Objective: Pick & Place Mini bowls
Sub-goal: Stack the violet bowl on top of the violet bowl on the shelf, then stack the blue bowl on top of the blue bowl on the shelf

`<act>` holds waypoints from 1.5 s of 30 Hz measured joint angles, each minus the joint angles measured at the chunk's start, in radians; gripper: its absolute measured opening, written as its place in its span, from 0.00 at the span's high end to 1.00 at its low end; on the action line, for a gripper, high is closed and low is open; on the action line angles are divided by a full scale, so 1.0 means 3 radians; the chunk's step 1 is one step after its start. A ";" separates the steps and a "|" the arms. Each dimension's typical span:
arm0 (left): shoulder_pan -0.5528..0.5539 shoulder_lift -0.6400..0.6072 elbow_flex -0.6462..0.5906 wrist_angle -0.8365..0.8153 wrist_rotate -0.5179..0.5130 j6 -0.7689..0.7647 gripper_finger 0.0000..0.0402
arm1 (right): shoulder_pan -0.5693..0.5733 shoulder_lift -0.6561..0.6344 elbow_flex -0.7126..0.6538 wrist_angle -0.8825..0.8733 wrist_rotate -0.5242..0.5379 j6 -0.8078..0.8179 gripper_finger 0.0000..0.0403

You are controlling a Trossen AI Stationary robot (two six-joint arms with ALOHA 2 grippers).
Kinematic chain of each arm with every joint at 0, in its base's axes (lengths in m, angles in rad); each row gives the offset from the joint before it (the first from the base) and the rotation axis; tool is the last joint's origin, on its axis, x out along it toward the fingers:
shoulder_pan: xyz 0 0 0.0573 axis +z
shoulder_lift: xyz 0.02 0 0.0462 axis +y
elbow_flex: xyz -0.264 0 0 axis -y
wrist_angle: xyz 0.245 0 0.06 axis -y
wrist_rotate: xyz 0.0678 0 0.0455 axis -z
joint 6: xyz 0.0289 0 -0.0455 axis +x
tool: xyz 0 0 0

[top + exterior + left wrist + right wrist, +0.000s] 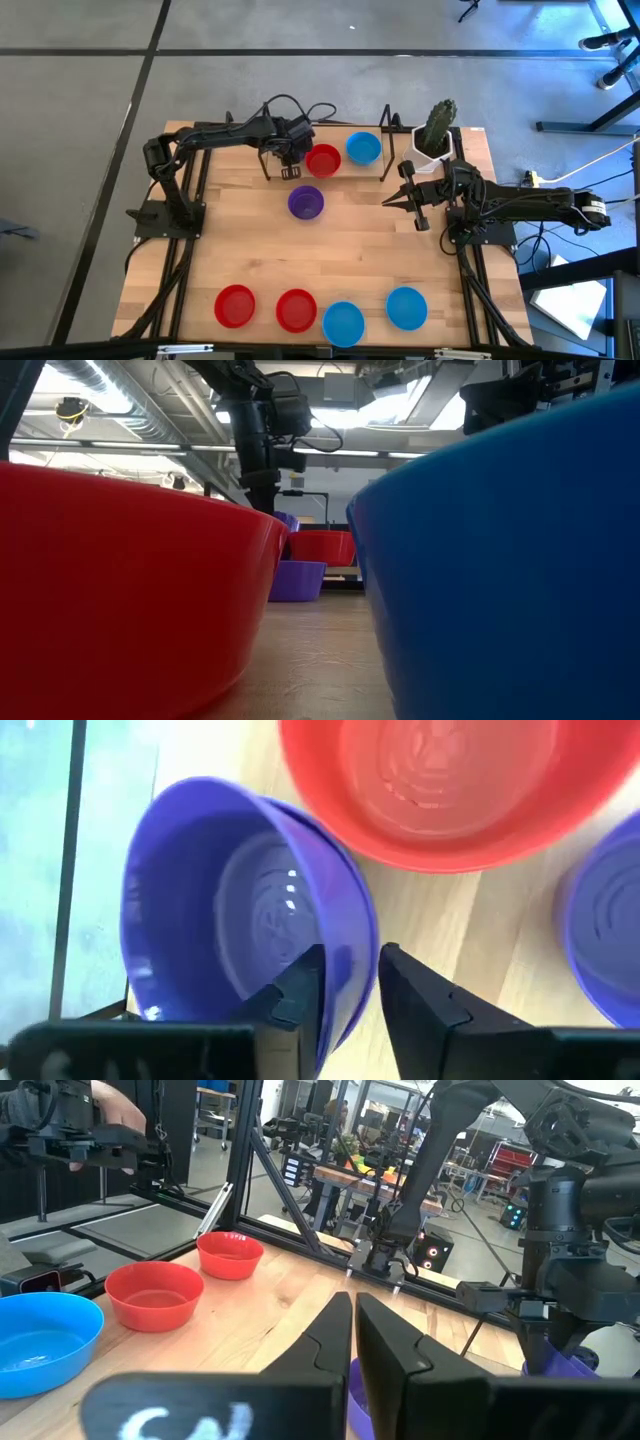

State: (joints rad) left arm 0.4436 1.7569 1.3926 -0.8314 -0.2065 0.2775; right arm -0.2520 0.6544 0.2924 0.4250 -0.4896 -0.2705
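The wooden tabletop (380,250) carries the mini bowls, and the potted cactus (437,130) at its far right corner serves as the landmark. Counted across the views, there are three red bowls, three light blue and at least two purple.

Just beside the cactus, toward the left arm, sits one blue bowl (363,148), and next to that a red bowl (323,160). A purple bowl (306,202) lies alone nearer the middle, diagonally away from the cactus. Along the edge opposite the cactus runs a row of four: two red bowls (235,305) (296,310), then two blue bowls (343,322) (406,307).

The left tool (350,985) is beyond the red bowl from the cactus, its fingers opening around the rim of another purple bowl (240,920), one inside and one outside the wall. That bowl is tilted, and its doubled rim suggests two nested together, though I cannot be sure.

The right tool (405,197) hangs just in front of the cactus, fingers drawn together, holding nothing.
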 joint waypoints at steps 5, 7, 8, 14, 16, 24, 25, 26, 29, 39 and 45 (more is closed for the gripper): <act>-0.0067 0.0000 0.0000 -0.0005 -0.0021 0.0138 0.70 | 0.0000 -0.0001 0.0000 0.0001 0.0000 0.0000 0.95; -0.0094 0.0000 -0.0001 -0.0006 -0.0023 0.0209 0.67 | 0.0000 0.0000 0.0000 0.0000 0.0000 0.0000 0.95; -0.0106 0.0000 -0.0001 -0.0005 -0.0026 0.0233 0.66 | 0.0000 0.0000 0.0000 0.0000 0.0000 0.0000 0.95; -0.0174 0.0000 -0.0001 0.0022 -0.0204 0.0353 0.61 | 0.0000 -0.0001 0.0000 0.0000 0.0000 0.0000 0.95; -0.0203 -0.0009 -0.0001 0.0001 -0.0271 0.0369 0.60 | 0.0000 -0.0001 0.0000 0.0001 0.0000 -0.0001 0.95; -0.0480 -0.0346 0.0240 -0.0546 -0.0455 0.0329 0.65 | 0.0000 -0.0001 0.0000 0.0000 -0.0001 0.0000 0.95; -0.0529 -0.0435 0.0274 -0.0645 -0.0423 0.0300 0.66 | 0.0000 -0.0001 0.0000 0.0001 0.0000 0.0000 0.95; -0.0569 -0.0548 0.0282 -0.0712 -0.0355 0.0297 0.67 | 0.0000 -0.0001 0.0000 0.0000 0.0000 0.0000 0.95; -0.0611 -0.1003 0.0186 -0.0782 0.0243 0.0456 0.72 | 0.0000 -0.0001 0.0000 -0.0001 0.0000 0.0001 0.95; -0.0218 -0.3008 -0.2022 0.1983 0.0943 0.0598 0.99 | 0.0000 -0.0001 0.0000 -0.0015 0.0000 -0.0005 0.95; 0.0156 -0.3649 -0.2977 0.3249 0.1039 -0.0019 0.99 | 0.0000 -0.0001 0.0000 -0.0015 0.0000 -0.0014 0.95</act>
State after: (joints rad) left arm 0.4905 0.6621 0.4994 0.1433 0.1053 0.2716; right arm -0.2520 0.6540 0.2924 0.4206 -0.4896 -0.2745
